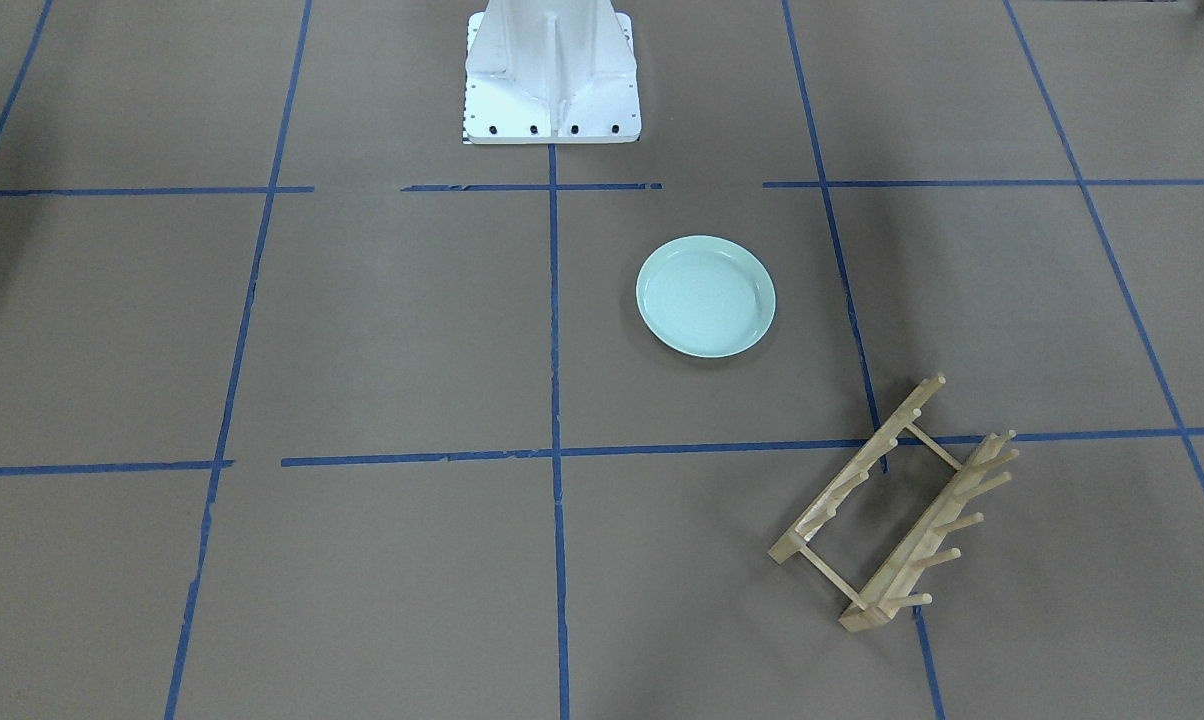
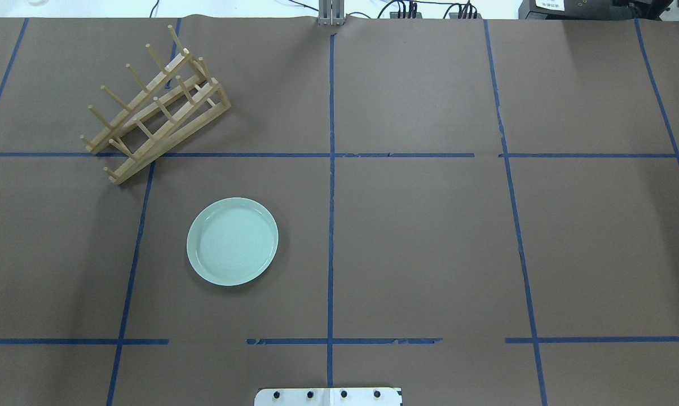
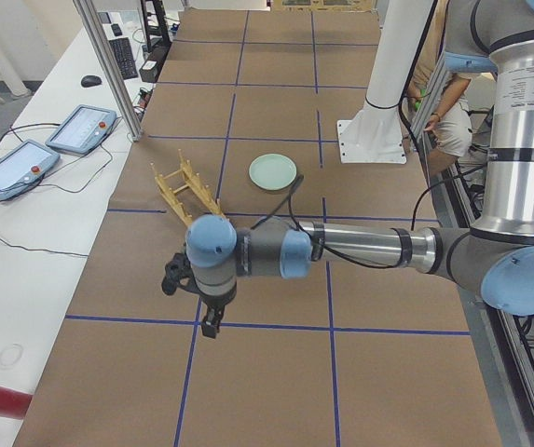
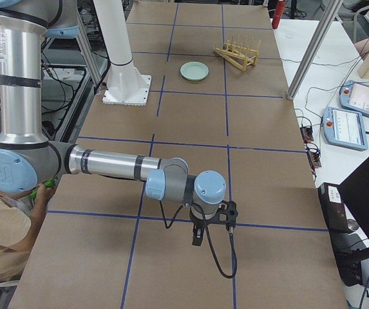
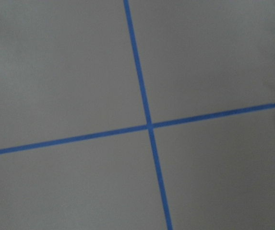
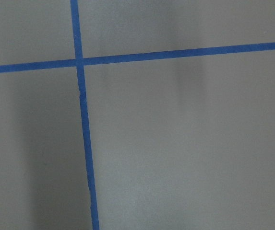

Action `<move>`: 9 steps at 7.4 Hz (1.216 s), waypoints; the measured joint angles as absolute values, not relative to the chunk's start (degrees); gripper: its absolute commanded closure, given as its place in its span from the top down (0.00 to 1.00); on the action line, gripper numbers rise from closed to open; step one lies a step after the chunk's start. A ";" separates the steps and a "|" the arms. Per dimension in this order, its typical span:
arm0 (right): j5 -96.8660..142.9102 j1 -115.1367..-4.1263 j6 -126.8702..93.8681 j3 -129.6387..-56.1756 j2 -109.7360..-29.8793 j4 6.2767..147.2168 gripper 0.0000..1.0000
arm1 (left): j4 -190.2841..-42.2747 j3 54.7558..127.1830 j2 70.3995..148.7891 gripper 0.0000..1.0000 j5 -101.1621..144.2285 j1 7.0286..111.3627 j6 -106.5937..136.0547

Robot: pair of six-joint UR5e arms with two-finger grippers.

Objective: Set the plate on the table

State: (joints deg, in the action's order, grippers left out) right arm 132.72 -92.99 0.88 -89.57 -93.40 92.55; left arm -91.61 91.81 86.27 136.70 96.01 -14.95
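Observation:
The pale mint-green plate lies flat and upright on the brown table, apart from everything else. It also shows in the overhead view and small in both side views. My left gripper hangs over the table's left end, far from the plate; it is open. My right gripper hangs over the table's right end, also far off; it is open. Both wrist views show only bare table with blue tape lines.
A light wooden peg rack stands at an angle beyond the plate, on my left side. The white robot base is at the near edge. Tablets and cables lie on a side bench.

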 measured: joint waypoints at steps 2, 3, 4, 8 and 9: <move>132.71 -92.99 0.88 -89.58 -93.40 92.55 1.00 | -94.90 91.48 84.23 1.00 137.09 96.49 -10.54; 132.71 -92.99 0.88 -89.59 -93.39 92.55 1.00 | -94.96 94.59 84.37 1.00 137.00 96.44 -4.95; 132.72 -92.99 0.88 -89.60 -93.40 92.55 1.00 | -94.14 97.41 84.71 1.00 136.76 95.90 -0.57; 132.72 -92.99 0.88 -89.56 -93.40 92.55 1.00 | -92.75 97.23 84.85 1.00 134.99 94.26 3.14; 132.71 -92.99 0.88 -89.56 -93.41 92.55 1.00 | -92.12 97.13 84.75 1.00 134.98 94.18 3.20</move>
State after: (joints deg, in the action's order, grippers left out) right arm 132.71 -92.99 0.88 -89.56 -93.41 92.55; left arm -92.12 97.13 84.75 134.98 94.18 3.20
